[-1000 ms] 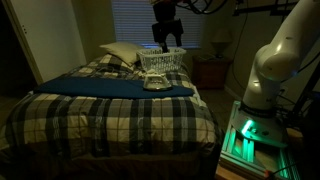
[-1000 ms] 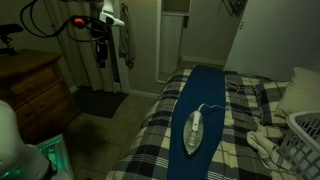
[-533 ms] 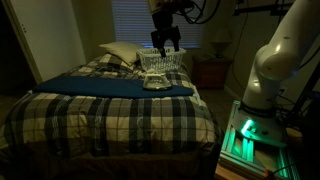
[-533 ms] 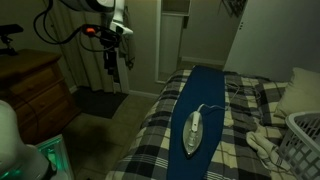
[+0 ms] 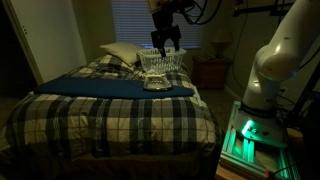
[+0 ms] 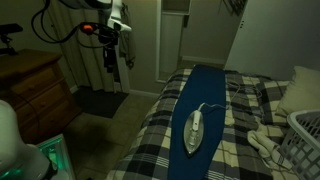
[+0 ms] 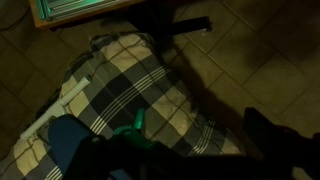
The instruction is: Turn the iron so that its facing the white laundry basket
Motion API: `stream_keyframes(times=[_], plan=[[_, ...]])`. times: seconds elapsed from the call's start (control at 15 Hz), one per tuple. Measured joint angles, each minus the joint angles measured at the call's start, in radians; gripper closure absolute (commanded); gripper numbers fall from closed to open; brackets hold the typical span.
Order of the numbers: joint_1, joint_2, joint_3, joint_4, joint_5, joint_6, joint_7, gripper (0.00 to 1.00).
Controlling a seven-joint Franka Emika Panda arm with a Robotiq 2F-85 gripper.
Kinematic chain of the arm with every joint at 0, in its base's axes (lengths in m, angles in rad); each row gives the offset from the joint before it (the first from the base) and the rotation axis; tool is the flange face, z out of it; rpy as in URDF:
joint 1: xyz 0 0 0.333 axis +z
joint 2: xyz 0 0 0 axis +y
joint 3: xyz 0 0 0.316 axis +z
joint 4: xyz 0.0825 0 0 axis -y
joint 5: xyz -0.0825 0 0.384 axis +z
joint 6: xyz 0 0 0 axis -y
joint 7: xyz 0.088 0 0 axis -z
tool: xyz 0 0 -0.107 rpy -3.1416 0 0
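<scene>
The small pale iron (image 6: pixel 193 131) lies lengthwise on a blue ironing board on the plaid bed; it also shows in an exterior view (image 5: pixel 155 83). The white laundry basket (image 5: pixel 162 60) stands on the bed just behind the iron, and its rim shows at the edge of an exterior view (image 6: pixel 303 135). My gripper (image 5: pixel 165 40) hangs in the air well above and away from the iron, off the bed's side (image 6: pixel 112 66). Its fingers look apart and hold nothing. The wrist view shows the bed's corner (image 7: pixel 130 75) and floor.
A pale pillow (image 5: pixel 120 52) lies at the head of the bed beside the basket. A wooden dresser (image 6: pixel 35 90) stands beside the bed. A nightstand with a lamp (image 5: pixel 212 68) is near the head of the bed. A tiled floor (image 7: pixel 250 60) surrounds the bed.
A second ago the gripper was higher; it came down a little and shifted sideways, then moved slowly over the last half second. The iron and basket have not moved.
</scene>
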Motion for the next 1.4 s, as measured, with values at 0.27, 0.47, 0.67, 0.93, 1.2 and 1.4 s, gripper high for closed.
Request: stream_keyframes(times=[0.27, 0.47, 0.67, 0.93, 1.2, 1.4], plan=[[0.001, 0.002, 0.0, 0.0, 0.0, 0.0, 0.0, 0.0], [0.002, 0.002, -0.002, 0.0, 0.0, 0.0, 0.0, 0.0], [0.001, 0.029, -0.023, 0.0, -0.045, 0.045, -0.015, 0.0], [-0.02, 0.142, -0.095, -0.01, -0.24, 0.289, -0.137, 0.0], [-0.035, 0.263, -0.178, -0.038, -0.361, 0.559, -0.283, 0.0], [-0.051, 0.346, -0.24, -0.039, -0.385, 0.645, -0.36, 0.0]])
